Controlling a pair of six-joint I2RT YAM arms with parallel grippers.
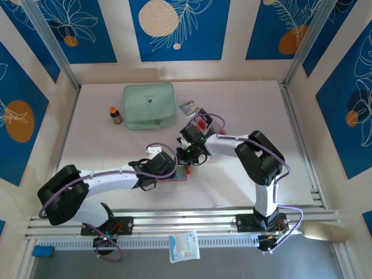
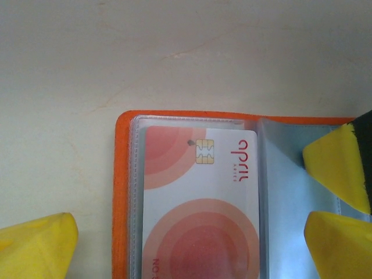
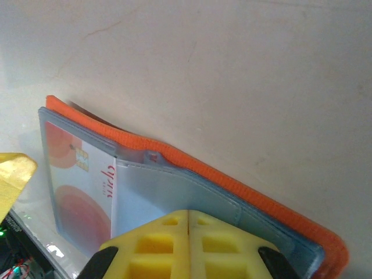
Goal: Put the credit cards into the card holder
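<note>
One card holder (image 1: pixel 181 174), orange-red, opened flat on the table (image 1: pixel 250 116), nearer the arm bases than the mint-green pouch (image 1: pixel 149 106); its long axis runs across its fold. One credit card (image 2: pixel 200 203) in a clear sleeve, long axis parallel to the fold, chip end toward the orange rim. Left gripper (image 2: pixel 186 247): fingers wide apart, straddling that card. Right gripper (image 3: pixel 189 232): fingers pressed together on the adjoining sleeve. Loose cards (image 1: pixel 202 122) lie just right of the pouch.

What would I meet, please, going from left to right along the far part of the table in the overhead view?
brown bottle → green pouch → striped packet → cards
</note>
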